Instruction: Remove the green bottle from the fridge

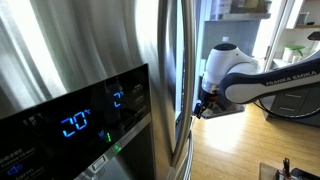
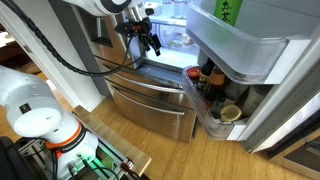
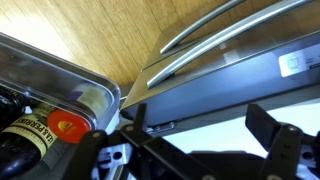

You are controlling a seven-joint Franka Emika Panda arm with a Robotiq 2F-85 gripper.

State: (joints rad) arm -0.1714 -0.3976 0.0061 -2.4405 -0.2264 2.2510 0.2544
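**Operator:** Report the location of the green bottle [image 2: 193, 73].

**Technician:** In an exterior view, the green bottle stands plainly in the upper door shelf. It is inside the fridge [image 1: 60, 50], whose door stands open. The wrist view does not show it. That view shows the shelf corner with a red-capped jar [image 3: 65, 123].

**Operator:** Report the gripper [image 2: 150, 42] condition.

**Technician:** The fingers [image 3: 262, 118] stand apart in the wrist view, with nothing between them. The gripper hangs above the freezer drawers [image 2: 150, 105], at the mouth of the open compartment. It is apart from the door shelf and touches no item.

**Operator:** What is the task progress?

**Technician:** Judged as early.
1. Done: the door is open, so access is available.
2. Not done: approach to the shelf, alignment on the bottle, closure, lift and withdrawal.

**Operator:** Any cautions?

**Technician:** The bottle stands inside the upper door shelf, so the approach will likely have little room to spare.
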